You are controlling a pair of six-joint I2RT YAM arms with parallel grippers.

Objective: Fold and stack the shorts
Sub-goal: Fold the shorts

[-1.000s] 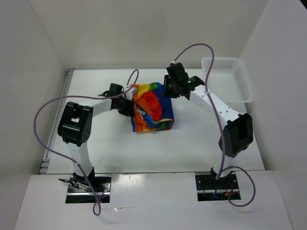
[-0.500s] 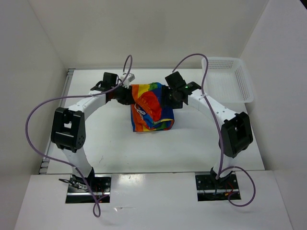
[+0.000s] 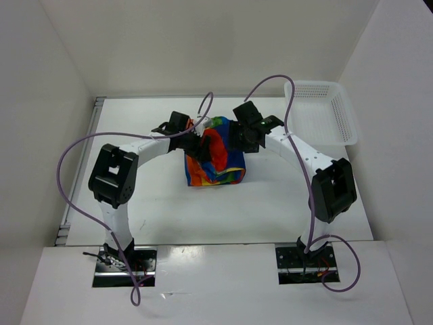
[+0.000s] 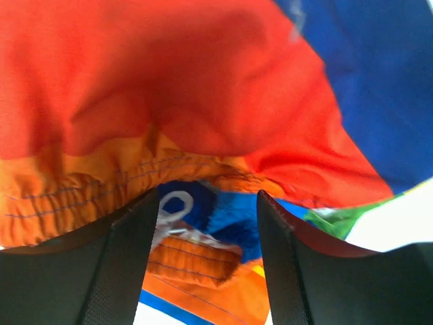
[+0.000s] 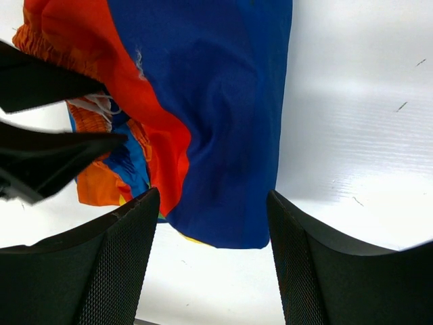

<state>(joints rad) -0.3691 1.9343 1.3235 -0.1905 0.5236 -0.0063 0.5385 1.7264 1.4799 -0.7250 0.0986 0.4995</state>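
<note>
The shorts (image 3: pixel 215 161) lie bunched in a rough folded heap at mid-table, red and orange on top, blue, yellow and green at the edges. My left gripper (image 3: pixel 198 137) is over the middle of the heap's left part. In the left wrist view it (image 4: pixel 208 203) is open, with the orange waistband (image 4: pixel 193 256) and white drawstring (image 4: pixel 172 206) showing between the fingers and red cloth (image 4: pixel 169 74) filling the view above. My right gripper (image 3: pixel 241 140) is above the middle of the heap's right side. It (image 5: pixel 213 203) stands open above the dark blue cloth (image 5: pixel 223 122), holding nothing.
A white mesh basket (image 3: pixel 322 112) sits at the table's far right corner. White walls enclose the table on the left, back and right. The left gripper's dark fingers (image 5: pixel 47 152) show at the left of the right wrist view.
The left gripper swung right over the middle of the shorts' left part and opened. The right gripper came down over the middle of the shorts' right side, opened, then held still. The red top fold shifted.
</note>
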